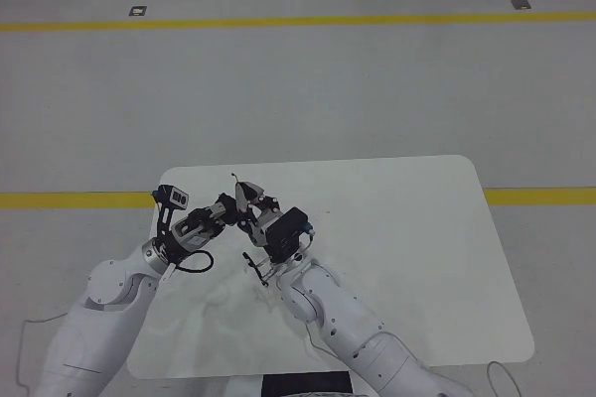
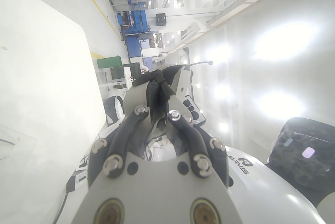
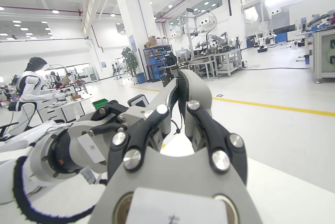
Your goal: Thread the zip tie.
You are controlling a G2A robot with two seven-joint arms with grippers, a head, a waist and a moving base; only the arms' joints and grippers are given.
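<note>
From above, you see both arms meeting over the far-left part of the white table. The left gripper and the right gripper are tip to tip, just beside each other. The zip tie is only a thin dark sliver poking out past the right gripper's tips, with a small hook at its end; the rest is hidden among the fingers. In the left wrist view, your left claw has its fingers drawn together at the tips, with dark, crumpled material bunched there. You cannot tell whether any of the tie is pinched in it. Beyond it, a slim black strip curves out sideways from behind the right gripper's pale fingers and ends in a small knob. A green bin stands on the floor past the table edge, but its contents are too far off to make out. In the right wrist view, the right claw is closed narrow on the tie. The thin black strip runs down from between the pressed pads into the open gap below and ends in a small kink. Its upper part is hidden by the pads.
</note>
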